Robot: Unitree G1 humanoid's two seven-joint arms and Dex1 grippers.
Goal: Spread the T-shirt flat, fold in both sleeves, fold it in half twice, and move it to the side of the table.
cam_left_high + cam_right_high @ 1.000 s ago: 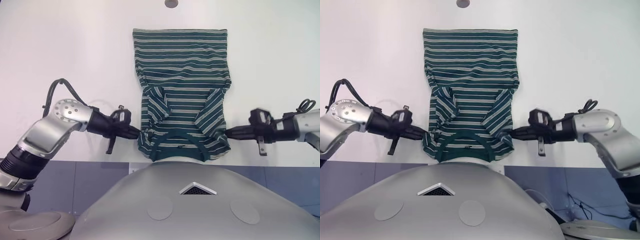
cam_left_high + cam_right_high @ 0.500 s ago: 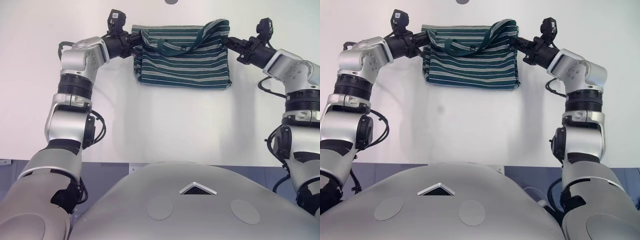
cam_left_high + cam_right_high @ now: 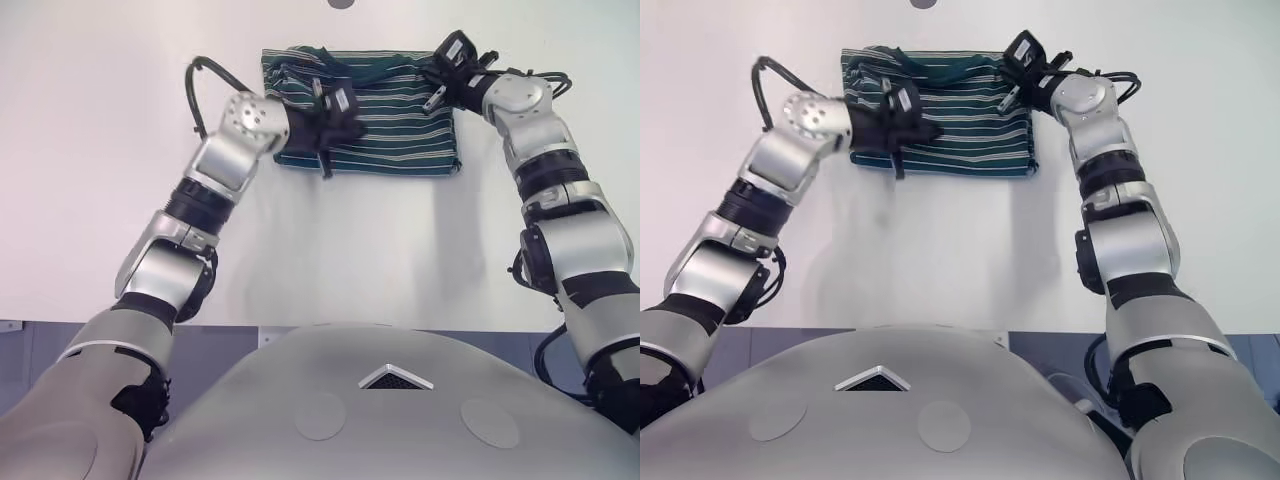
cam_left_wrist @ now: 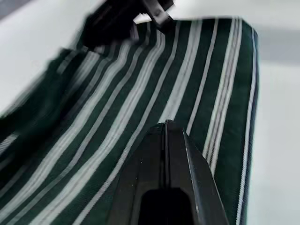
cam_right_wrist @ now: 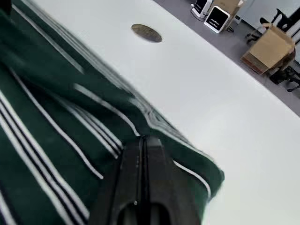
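The green, white-striped T-shirt [image 3: 390, 135] lies folded into a wide rectangle at the far middle of the white table [image 3: 330, 250]. My left gripper [image 3: 355, 122] is over the shirt's left half, pointing across it. In the left wrist view it [image 4: 166, 124] is shut, with striped cloth beneath and none seen between the fingers. My right gripper [image 3: 427, 75] is at the shirt's far right corner. In the right wrist view it [image 5: 143, 137] is shut, its tip against a fold of the shirt [image 5: 56, 140].
A small round grey disc [image 3: 341, 3] is set in the table just beyond the shirt. Bare table runs to the left, to the right and toward the near edge [image 3: 300, 322].
Both grippers carried the shirt's collar end from the near edge up over to the far edge, folding it in half. Since then the left gripper moved inward over the shirt and the fold settled flat.
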